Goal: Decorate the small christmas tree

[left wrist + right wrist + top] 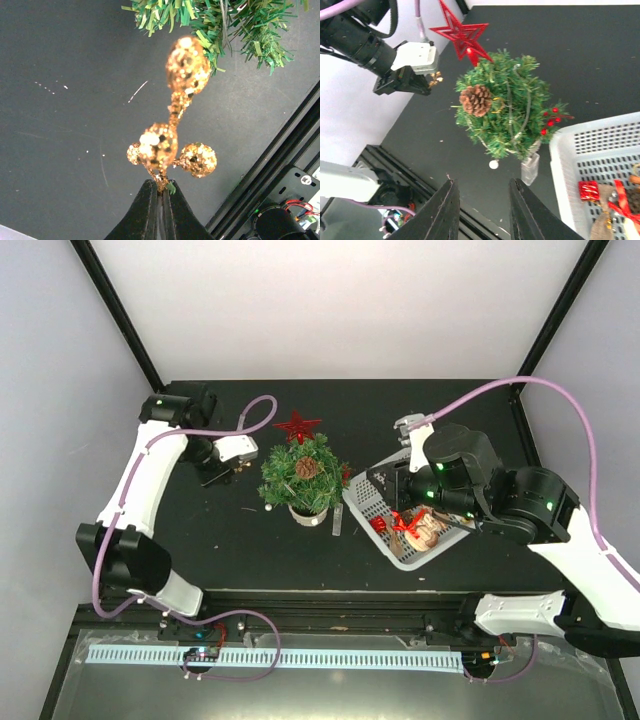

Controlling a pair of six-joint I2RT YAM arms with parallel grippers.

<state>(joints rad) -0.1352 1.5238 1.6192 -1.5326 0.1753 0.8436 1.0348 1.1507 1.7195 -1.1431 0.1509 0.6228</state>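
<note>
The small christmas tree [303, 474] stands mid-table on a whitish base, with a pine cone [476, 100], red berries [551, 118] and a red star [296, 426] on it; it also shows in the right wrist view [507, 120] and at the top of the left wrist view [225, 20]. My left gripper [161, 186] is shut on the stem of a gold glitter ball sprig [172, 135], held just left of the tree [232, 468]. My right gripper [482, 187] is open and empty, above the table between tree and basket.
A white plastic basket [368, 508] with red and brown ornaments [412, 528] lies right of the tree, under my right arm. A small clear plastic piece [338, 524] lies by the tree's base. The black table's front rail [330, 598] runs along the near edge.
</note>
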